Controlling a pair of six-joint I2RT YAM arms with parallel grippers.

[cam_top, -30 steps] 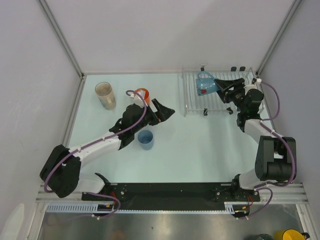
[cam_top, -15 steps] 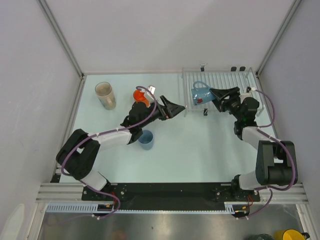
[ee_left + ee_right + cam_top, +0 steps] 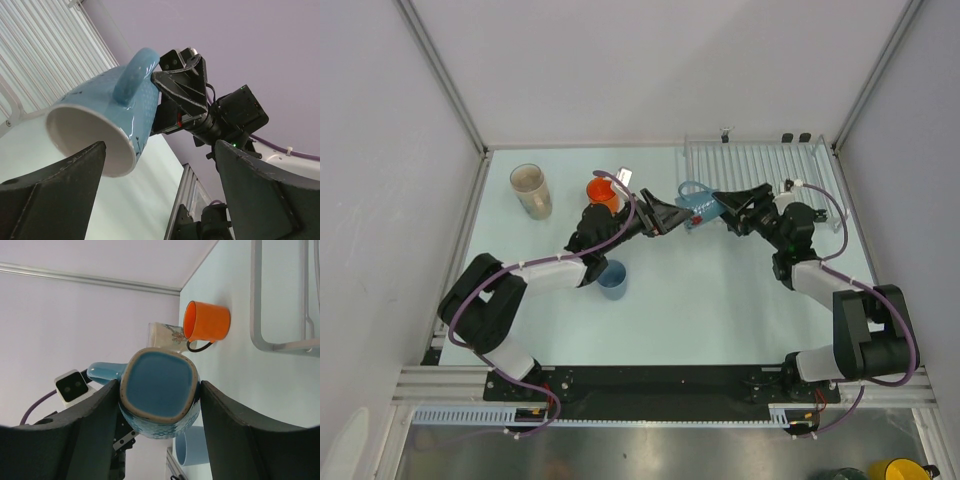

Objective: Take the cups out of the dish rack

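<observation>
Tumbler (image 3: 531,190) far left on the table (image 3: 720,300), orange mug (image 3: 603,190) right of it, light-blue cup (image 3: 611,279) nearer the arm bases; all three are off the rack. Centre: teal mug (image 3: 698,206) is in the air, tipped on its side, just left of the rack (image 3: 770,160), between the two grippers, mouth toward the left one, base toward the right one. No cup shows in the rack, so this looks like the last one, mid hand-over. Risks: if the right side lets go before the left closes, the mug drops to the table and may roll or chip. The orange mug sits near below-left and could get knocked. The left fingers could also close on the right fingers rather than the mug wall, since both crowd the same short body, and the handle sticking up could catch a finger. Left gripper (image 3: 672,216): jaws wide apart, flanking the mug's mouth, holding nothing; can't tell from its wrist view whether a finger touches the rim. Right gripper (image 3: 723,211): clamped on the mug near its base, one finger each side, carrying its full weight.
</observation>
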